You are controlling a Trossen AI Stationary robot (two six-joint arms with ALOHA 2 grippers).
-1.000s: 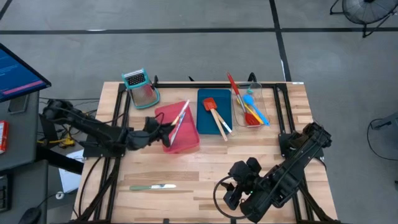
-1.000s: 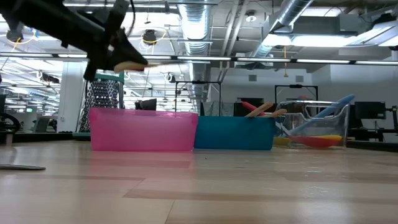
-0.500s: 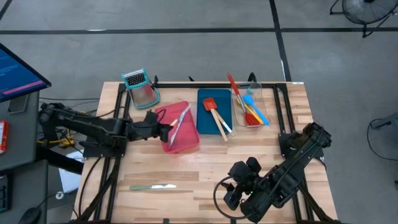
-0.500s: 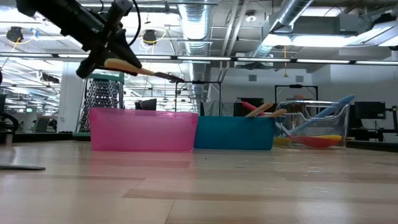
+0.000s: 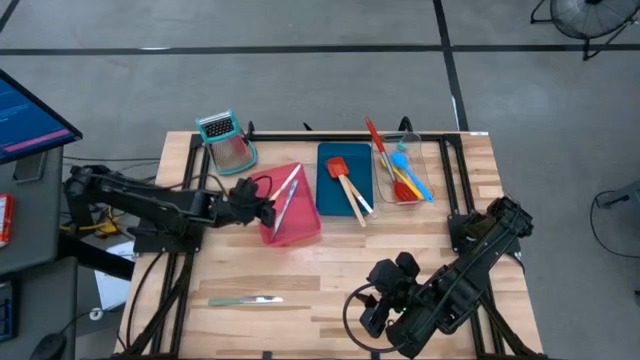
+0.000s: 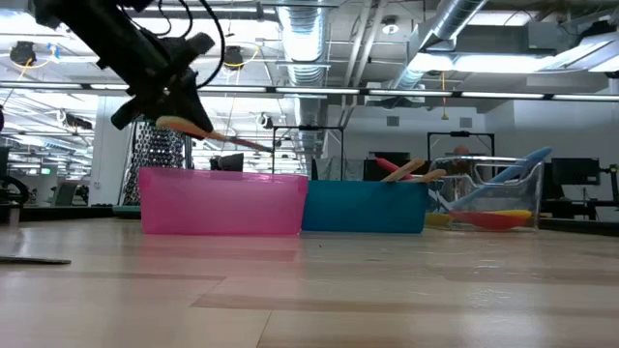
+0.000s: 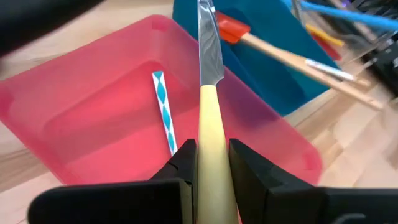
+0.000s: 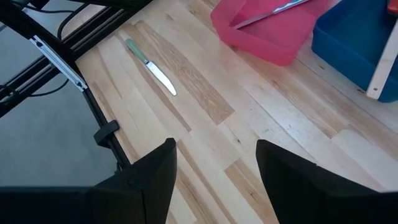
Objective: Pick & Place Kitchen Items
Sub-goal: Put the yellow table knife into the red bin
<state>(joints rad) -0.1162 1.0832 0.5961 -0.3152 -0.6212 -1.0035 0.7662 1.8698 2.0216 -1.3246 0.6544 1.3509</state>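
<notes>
the yellow-handled knife hangs over the pink tray, its handle pinched between the two closed fingers of the left gripper, its blade reaching forward across the tray toward the blue tray. in the low view the knife tilts blade-down above the pink tray's rim. a blue-handled knife lies on the pink tray's floor beneath it. a green-handled knife lies flat on the table, well apart from the pink tray toward the near edge. past the blue tray, with its red spatula, the clear tray holds spoons. the right gripper waits with its fingers spread apart and empty, over the table near the green-handled knife.
</notes>
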